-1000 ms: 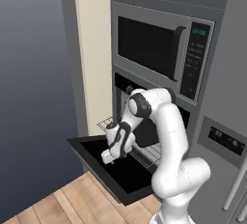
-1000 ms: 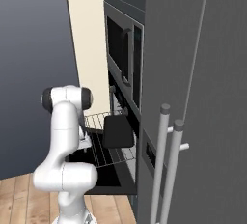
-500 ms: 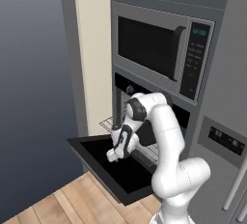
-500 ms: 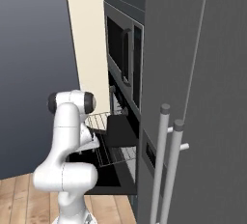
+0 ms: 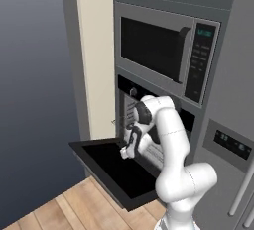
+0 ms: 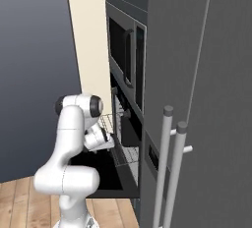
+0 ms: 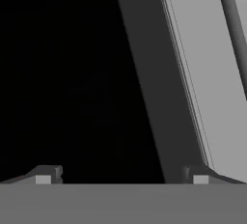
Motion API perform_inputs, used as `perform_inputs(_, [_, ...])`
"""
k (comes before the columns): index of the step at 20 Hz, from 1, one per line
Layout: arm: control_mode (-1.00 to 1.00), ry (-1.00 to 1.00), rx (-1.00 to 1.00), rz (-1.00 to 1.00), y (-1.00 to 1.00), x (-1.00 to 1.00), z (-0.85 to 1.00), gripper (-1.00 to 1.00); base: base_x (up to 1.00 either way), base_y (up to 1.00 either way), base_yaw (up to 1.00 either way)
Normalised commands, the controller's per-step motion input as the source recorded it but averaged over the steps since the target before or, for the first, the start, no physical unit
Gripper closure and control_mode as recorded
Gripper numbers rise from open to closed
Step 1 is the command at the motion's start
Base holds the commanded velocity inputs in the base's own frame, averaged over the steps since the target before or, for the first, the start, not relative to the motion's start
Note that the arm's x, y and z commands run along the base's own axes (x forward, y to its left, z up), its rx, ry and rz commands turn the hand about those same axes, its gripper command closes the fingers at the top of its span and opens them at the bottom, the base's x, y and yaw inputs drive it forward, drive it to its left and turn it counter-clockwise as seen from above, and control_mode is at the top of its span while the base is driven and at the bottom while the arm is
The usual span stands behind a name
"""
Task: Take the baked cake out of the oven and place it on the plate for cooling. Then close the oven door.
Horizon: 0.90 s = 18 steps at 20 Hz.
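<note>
The black oven stands under the microwave, and its oven door hangs down flat and open. My gripper hovers just above the door's inner face, close to the oven's mouth, with the arm bent over it. In the hand view the gripper is open, its two fingertips far apart with nothing between them, over a black surface with a grey strip at the right. A wire rack sticks out of the cavity beside the gripper. The cake and the plate are out of view.
A silver-framed microwave sits directly above the oven. A grey fridge with two tall bar handles stands to the right. A cream wall panel is on the left, and a wooden floor lies below the door.
The hand has shifted a little over the open door toward the oven's mouth, and the elbow has followed. The jaws have stayed wide.
</note>
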Motion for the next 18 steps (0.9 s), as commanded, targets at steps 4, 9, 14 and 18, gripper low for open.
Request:
perform_inputs(4, [-1.00,-0.05,0.00,-0.03,-0.51,0.54,0.00,-1.00,0.00,0.00,0.00])
perform_inputs(9, [-1.00,-0.05,0.00,-0.02,-0.36,0.55,0.00,-1.00,0.00,0.00,0.00])
perform_inputs(14, [-1.00,-0.08,0.00,-0.01,0.03,0.18,0.32,-1.00,0.00,0.00,0.00])
perform_inputs(18, [-1.00,-0.13,0.00,0.00,0.70,-0.68,0.97,-1.00,0.00,0.00,0.00])
